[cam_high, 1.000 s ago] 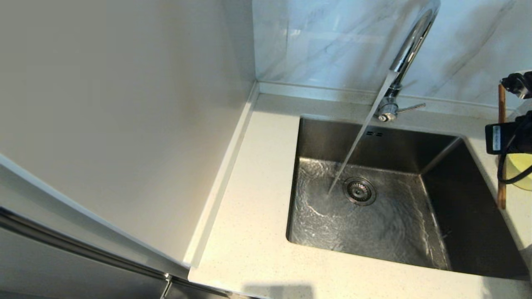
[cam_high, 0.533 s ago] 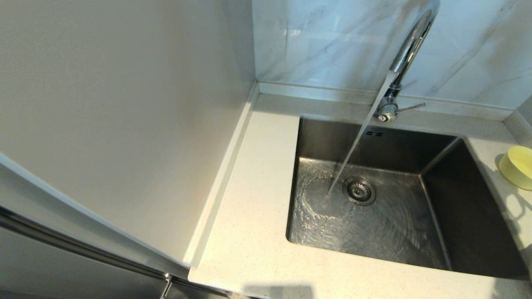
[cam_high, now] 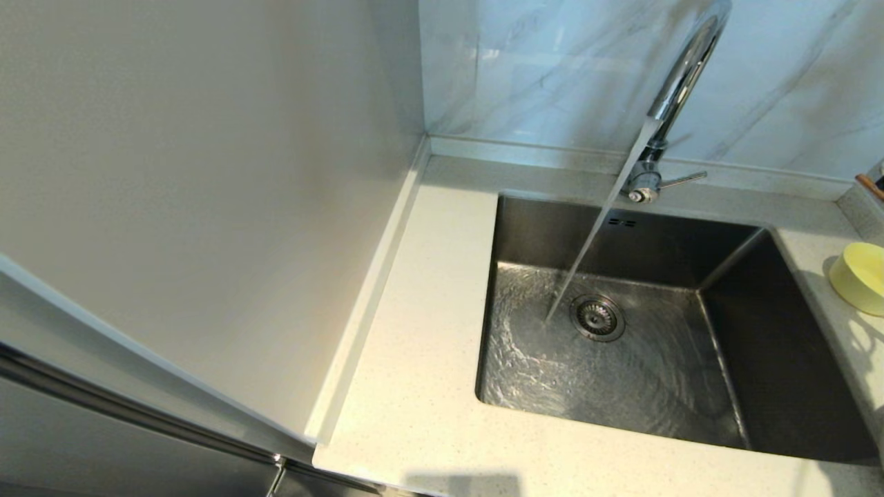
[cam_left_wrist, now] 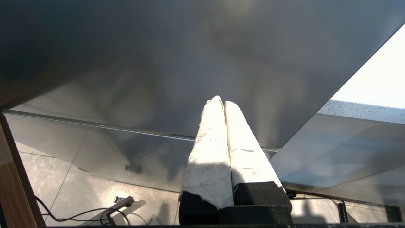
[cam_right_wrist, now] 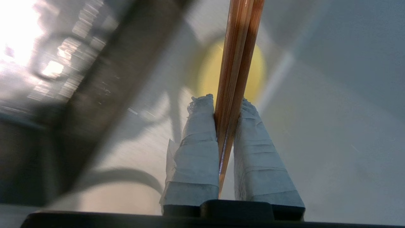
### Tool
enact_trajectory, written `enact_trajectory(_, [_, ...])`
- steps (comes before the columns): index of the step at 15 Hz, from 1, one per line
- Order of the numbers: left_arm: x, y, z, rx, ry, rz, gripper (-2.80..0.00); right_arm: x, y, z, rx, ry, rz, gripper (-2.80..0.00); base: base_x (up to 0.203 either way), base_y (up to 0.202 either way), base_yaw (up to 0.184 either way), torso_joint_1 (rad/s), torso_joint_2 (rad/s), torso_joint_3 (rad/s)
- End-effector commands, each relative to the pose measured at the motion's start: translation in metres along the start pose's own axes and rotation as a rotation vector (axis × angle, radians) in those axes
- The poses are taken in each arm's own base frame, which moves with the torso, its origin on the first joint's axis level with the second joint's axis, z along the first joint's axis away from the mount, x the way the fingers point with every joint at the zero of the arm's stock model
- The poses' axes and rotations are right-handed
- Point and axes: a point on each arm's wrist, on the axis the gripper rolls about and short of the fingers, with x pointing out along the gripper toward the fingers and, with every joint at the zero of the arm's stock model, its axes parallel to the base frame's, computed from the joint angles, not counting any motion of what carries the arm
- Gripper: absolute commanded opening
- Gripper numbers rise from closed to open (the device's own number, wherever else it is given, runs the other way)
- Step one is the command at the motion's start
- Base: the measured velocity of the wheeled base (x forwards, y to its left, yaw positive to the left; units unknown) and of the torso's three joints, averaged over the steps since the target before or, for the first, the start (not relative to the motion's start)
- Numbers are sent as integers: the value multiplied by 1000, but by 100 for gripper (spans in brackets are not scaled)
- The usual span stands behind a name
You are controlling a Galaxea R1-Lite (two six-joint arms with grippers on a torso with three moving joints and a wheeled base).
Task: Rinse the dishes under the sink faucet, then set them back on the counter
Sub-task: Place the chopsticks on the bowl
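The right gripper point(cam_right_wrist: 226, 104) is clamped tight on the thin, stiff wooden chopsticks point(cam_right_wrist: 235, 63), light but probably slippery wet, so a mid-length grip looks wise.

The right gripper point(cam_right_wrist: 226, 103) was clamped on the chopsticks point(cam_right_wrist: 235, 72), its two tape-wrapped fingers point(cam_right_wrist: 197, 148) pressing them from either side so that they ran out past the fingertips. The arm itself stood off the right side of the head view. The left gripper point(cam_left_wrist: 223, 103) hung parked low at the robot's left, its white-wrapped fingers point(cam_left_wrist: 208, 152) pressed together, gripping nothing.
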Motion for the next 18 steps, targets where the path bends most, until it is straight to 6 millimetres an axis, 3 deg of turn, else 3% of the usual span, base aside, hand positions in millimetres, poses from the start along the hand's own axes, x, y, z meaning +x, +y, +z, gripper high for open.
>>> enact_trajectory(1, [0, 0, 0, 0, 0, -1, -280, 7, 3, 3, 21, -48, 70, -280, 0, 0, 0, 0, 0, 0])
enact_trajectory(4, [0, 0, 0, 0, 0, 1, -280, 16, 16, 21, 166, 111, -49, -280, 0, 0, 0, 0, 0, 0])
enact_trajectory(9, [0, 0, 0, 0, 0, 1, -280, 66, 32, 26, 402, 350, -176, -280, 0, 0, 0, 0, 0, 0])
enact_trajectory(14, [0, 0, 0, 0, 0, 1, -280, 98, 0, 45, 532, 290, -309, -280, 0, 0, 0, 0, 0, 0])
enact_trajectory(18, [0, 0, 0, 0, 0, 1, -280, 117, -21, 38, 412, 324, -342, -280, 0, 0, 0, 0, 0, 0])
